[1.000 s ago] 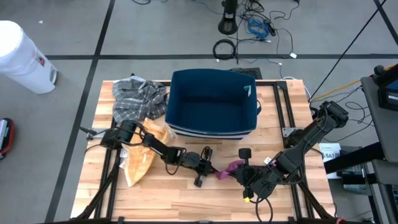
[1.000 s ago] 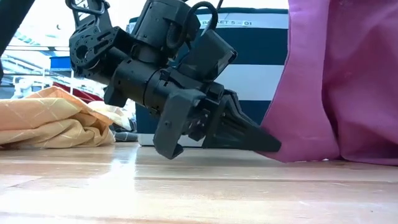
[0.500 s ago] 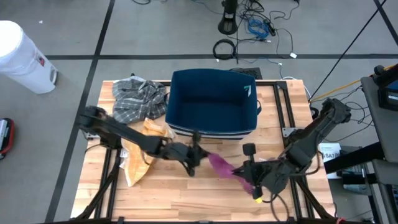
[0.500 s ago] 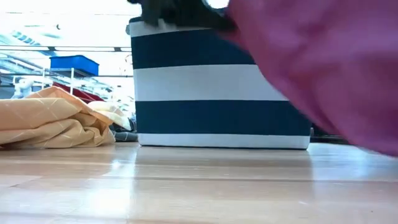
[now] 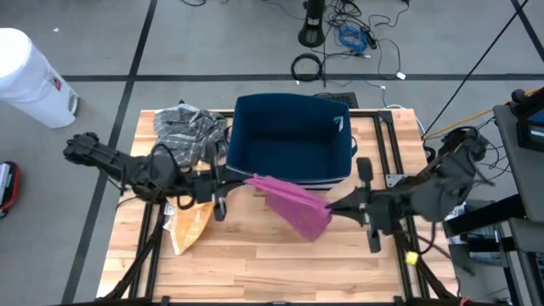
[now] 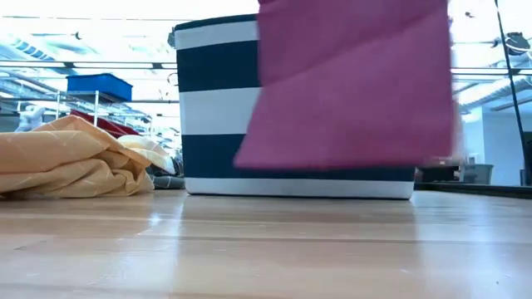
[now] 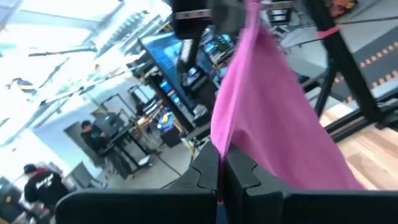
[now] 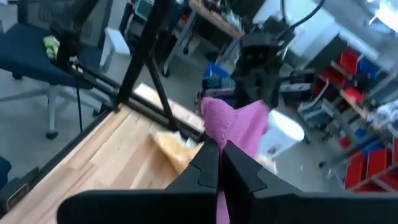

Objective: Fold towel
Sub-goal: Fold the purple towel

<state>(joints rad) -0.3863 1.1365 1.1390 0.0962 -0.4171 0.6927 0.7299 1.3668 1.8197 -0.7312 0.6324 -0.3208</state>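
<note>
A pink towel (image 5: 291, 206) hangs in the air in front of the navy basket (image 5: 289, 140), stretched between my two grippers. My left gripper (image 5: 245, 180) is shut on its left upper end, and my right gripper (image 5: 330, 206) is shut on its right upper end. In the low view the towel (image 6: 349, 83) hangs as a flat sheet with a slanting crease, its lower edge (image 6: 332, 164) clear of the table. Each wrist view shows the towel (image 7: 267, 124) (image 8: 231, 121) running away toward the other arm. My left gripper pinches the towel's upper left corner (image 7: 225, 146) between its two fingers, coming in level from the table's left. The cloth hangs below and beyond the fingers, clear of the table. My right gripper pinches the towel's upper right corner (image 8: 217, 132), bunched at the fingertips, coming in almost level from the table's right. The top edge (image 5: 285, 191) runs nearly straight to the other gripper, and the rest hangs free.
The navy-and-white striped basket (image 6: 216, 108) stands at the table's far middle, right behind the towel. A grey plaid cloth (image 5: 189, 136) lies at the far left and an orange cloth (image 5: 191, 223) at the left. A white bin (image 5: 30, 76) stands on the floor.
Both grippers have risen, staying shut. The left one has also gone toward the table's left and far edge, away from the right one. The towel, hanging from the raised right gripper down to the table before, is now lifted clear and spread out between the two grippers.
</note>
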